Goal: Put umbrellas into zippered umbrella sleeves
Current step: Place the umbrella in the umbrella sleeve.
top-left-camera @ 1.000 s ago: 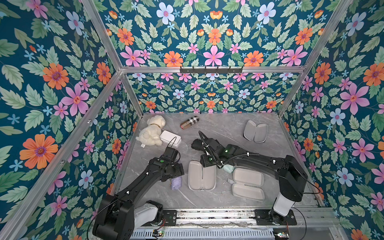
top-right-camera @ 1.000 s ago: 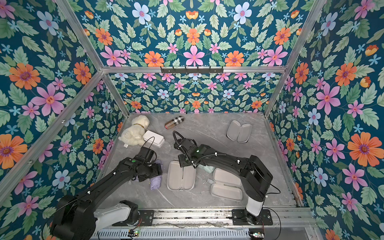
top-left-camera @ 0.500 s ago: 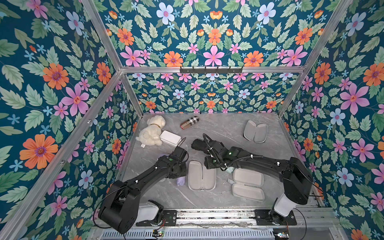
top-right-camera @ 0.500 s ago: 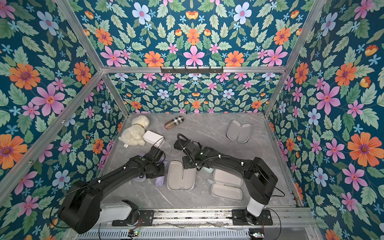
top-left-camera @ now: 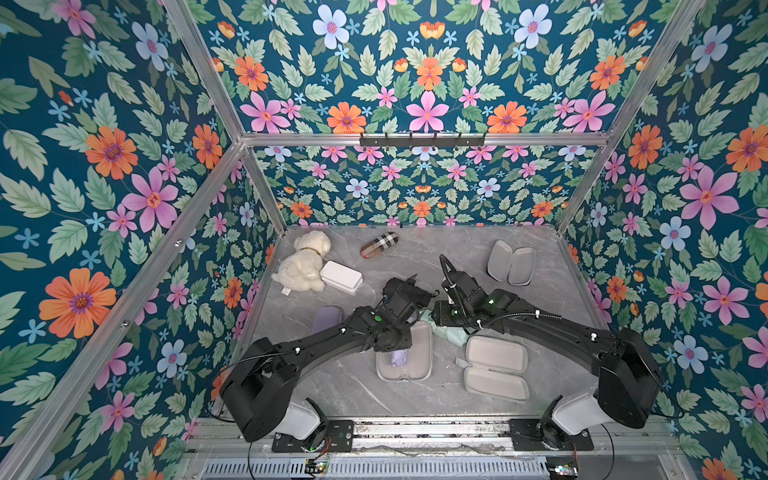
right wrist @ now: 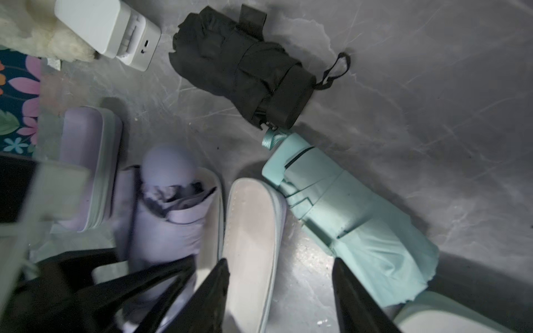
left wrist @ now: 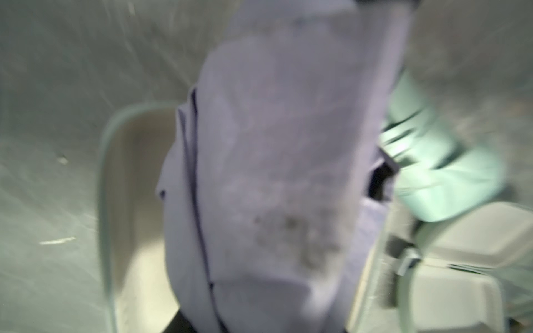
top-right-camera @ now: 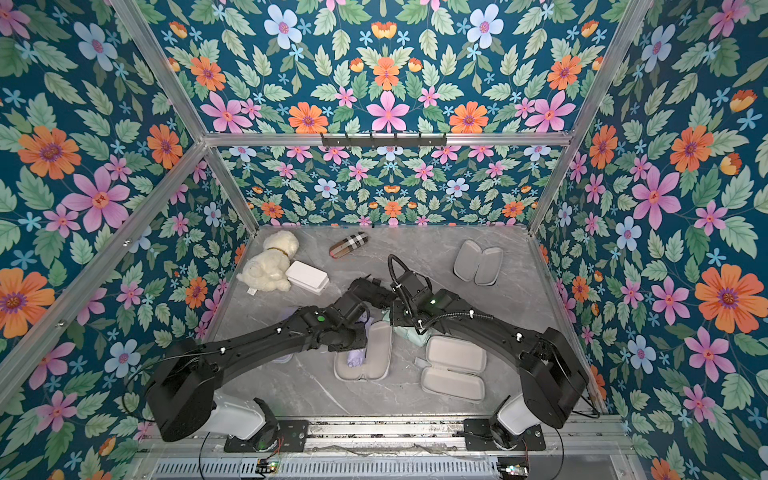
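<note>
- Since a second ago the left arm has swung in from the left of the table (top-left-camera: pixel 419 259). The lavender umbrella (top-left-camera: pixel 399 358), which lay on the table beside the open sleeve (top-left-camera: pixel 420 351), is now over that sleeve's left half.
- The left gripper (right wrist: pixel 150 268) is closed around the lavender umbrella. In the right wrist view its black fingers (right wrist: pixel 173 276) sit on either side of the crinkled fabric, and blurred lavender cloth fills the left wrist view.
- I cannot tell whether the umbrella rests on the grey lining or hangs just above it.
- The right arm has moved to the right. The right gripper (right wrist: pixel 279 261) has its jaws roughly half apart and holds nothing. It hovers over the right rim of the open sleeve and the mint umbrella beside it.
- The mint umbrella (right wrist: pixel 360 225) lies on the table just right of the open sleeve, with its handle end by the sleeve's rim.
- The black umbrella (right wrist: pixel 245 75) lies beyond it, with its strap end near the mint handle.
- A closed lavender sleeve (top-left-camera: pixel 326 318) lies to the left of the open one.
- A second open sleeve (top-left-camera: pixel 494 370) lies empty to the right, and a third (top-left-camera: pixel 510 264) lies at the back right.
- The plush dog (top-left-camera: pixel 305 266), white box (top-left-camera: pixel 340 277) and plaid capsule (top-left-camera: pixel 379 245) sit at the back, well apart from both grippers.
</note>
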